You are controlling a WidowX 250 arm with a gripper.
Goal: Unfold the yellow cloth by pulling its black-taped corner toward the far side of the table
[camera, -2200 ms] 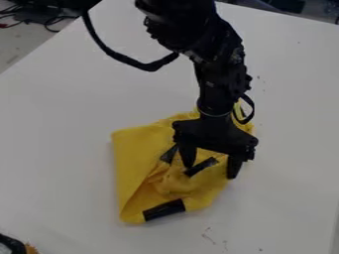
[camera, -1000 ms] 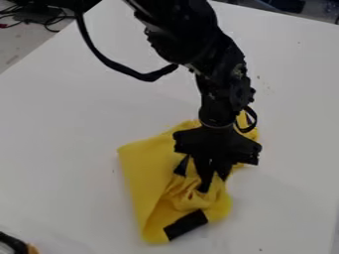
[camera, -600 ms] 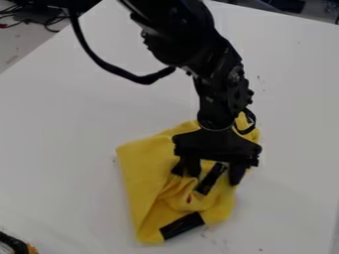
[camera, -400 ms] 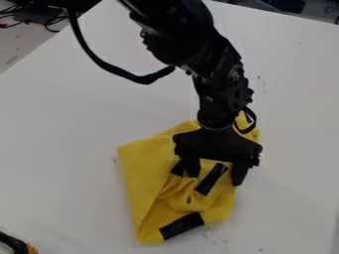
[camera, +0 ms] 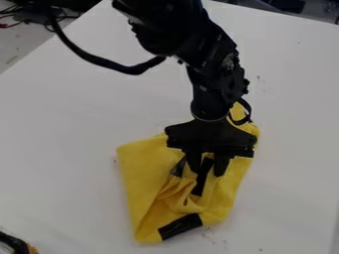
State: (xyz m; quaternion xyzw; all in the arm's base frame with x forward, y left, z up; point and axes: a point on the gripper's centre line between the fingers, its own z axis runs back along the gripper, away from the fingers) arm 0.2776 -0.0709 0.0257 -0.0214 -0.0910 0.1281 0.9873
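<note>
"Where's the claw (camera: 207,171)?"

"Over the yellow cloth (camera: 140,166) on the desk (camera: 66,149), partly open; can't tell if it grips."

"Advice?"

"Straddle the cloth's central black strip (camera: 200,184) squarely before pinching."

Yellow is observed on the cloth (camera: 142,166); black is noted on the strips (camera: 180,226) upon it. White is recorded for the table (camera: 59,134) around the cloth, black for the gripper (camera: 207,173) above it.

White tabletop viewed from above at a slant by a single fixed camera, most of its surface taken in, floor included at upper left.
</note>
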